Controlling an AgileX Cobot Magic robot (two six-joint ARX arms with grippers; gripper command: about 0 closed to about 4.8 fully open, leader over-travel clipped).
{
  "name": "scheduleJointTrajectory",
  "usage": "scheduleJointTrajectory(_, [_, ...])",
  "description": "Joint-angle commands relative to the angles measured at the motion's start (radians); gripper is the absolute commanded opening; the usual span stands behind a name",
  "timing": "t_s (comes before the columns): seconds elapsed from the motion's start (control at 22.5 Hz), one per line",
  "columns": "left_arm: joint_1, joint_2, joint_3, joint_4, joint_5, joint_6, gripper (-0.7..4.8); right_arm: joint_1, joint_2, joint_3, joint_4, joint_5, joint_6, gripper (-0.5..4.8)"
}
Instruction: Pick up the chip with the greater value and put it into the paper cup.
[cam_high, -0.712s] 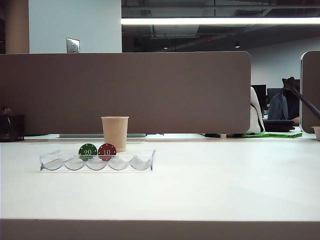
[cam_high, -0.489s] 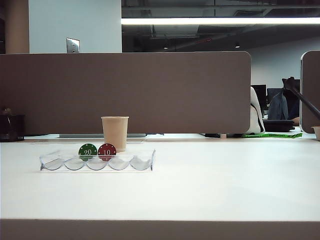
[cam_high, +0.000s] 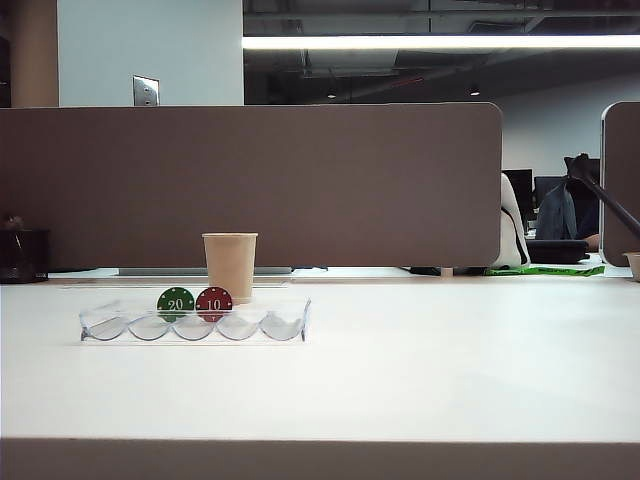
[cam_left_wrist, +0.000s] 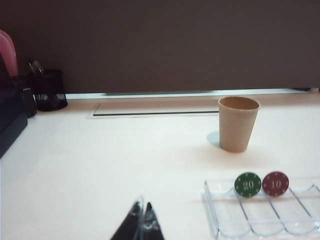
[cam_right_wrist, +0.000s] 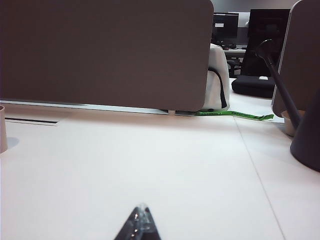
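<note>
A: Has anything moved since the earlier exterior frames?

B: Nothing. The cup, the two chips and the tray sit exactly where they sat, and no arm has come into that view.

A: Where is the green chip?

B: In the exterior view the green chip (cam_high: 176, 303) marked "20" stands on edge in the clear chip tray (cam_high: 290, 325), left of centre and a little below mid-height. The red chip (cam_high: 214, 303) marked "10" stands just beside it on the right, the two apparently touching. In the left wrist view the green chip (cam_left_wrist: 248, 184) is at the lower right, in the tray (cam_left_wrist: 212, 210), with the red chip (cam_left_wrist: 275, 183) next to it.

A: And the paper cup?

B: The paper cup (cam_high: 230, 266) stands upright on the white desk (cam_high: 420, 370), just behind the tray and above the two chips in the frame. In the left wrist view the paper cup (cam_left_wrist: 238, 123) stands right of centre, apart from the tray.

A: The grippers?

B: The left gripper (cam_left_wrist: 141, 220) shows only its dark tips at the bottom edge of its wrist view, jaws pressed together on nothing, well to the left of the tray. The right gripper (cam_right_wrist: 138, 222) is likewise at the bottom edge of its view, tips together and empty, over bare desk.

A: Anything else?

B: A black mesh pen holder (cam_left_wrist: 48, 89) at the left of the left wrist view.
</note>
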Motion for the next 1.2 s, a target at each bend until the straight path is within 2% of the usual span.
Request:
scheduleJointTrajectory(0.04, [0.001, 0.001, 0.003, 0.066, 0.000, 0.000, -0.05, 0.002, 0.000, -0.001, 0.012, -0.003, 0.002, -0.06])
scheduleJointTrajectory(0.27, [0.002, 0.001, 0.003, 0.104, -0.005, -0.005, -0.06, 0.001, 0.000, 0.000, 0.011, -0.003, 0.002, -0.06])
scheduleJointTrajectory(0.49, [0.001, 0.001, 0.016, 0.084, 0.034, -0.007, -0.06, 0.002, 0.000, 0.013, 0.010, -0.003, 0.002, -0.06])
scheduleJointTrajectory(0.62, [0.001, 0.002, 0.097, -0.066, 0.045, -0.007, -0.06, 0.002, 0.001, 0.053, 0.008, -0.003, 0.002, -0.06])
scheduleJointTrajectory(0.71, [0.000, 0.008, 0.146, -0.108, 0.050, -0.007, -0.06, 0.001, 0.004, 0.090, -0.017, 0.000, 0.001, -0.06])
scheduleJointTrajectory(0.89, [0.000, 0.080, 0.252, -0.152, 0.097, 0.012, -0.06, 0.002, 0.012, 0.193, -0.162, 0.001, -0.055, -0.06])
scheduleJointTrajectory(0.93, [0.000, 0.124, 0.290, -0.151, 0.118, 0.049, -0.05, 0.001, 0.029, 0.232, -0.194, 0.001, -0.072, -0.06])
scheduleJointTrajectory(1.11, [0.001, 0.269, 0.401, -0.181, 0.169, 0.058, -0.06, 0.002, 0.128, 0.328, -0.238, -0.016, -0.073, -0.06])
scheduleJointTrajectory(1.2, [0.001, 0.347, 0.452, -0.223, 0.204, 0.083, -0.06, 0.003, 0.198, 0.379, -0.257, -0.067, -0.073, -0.06])
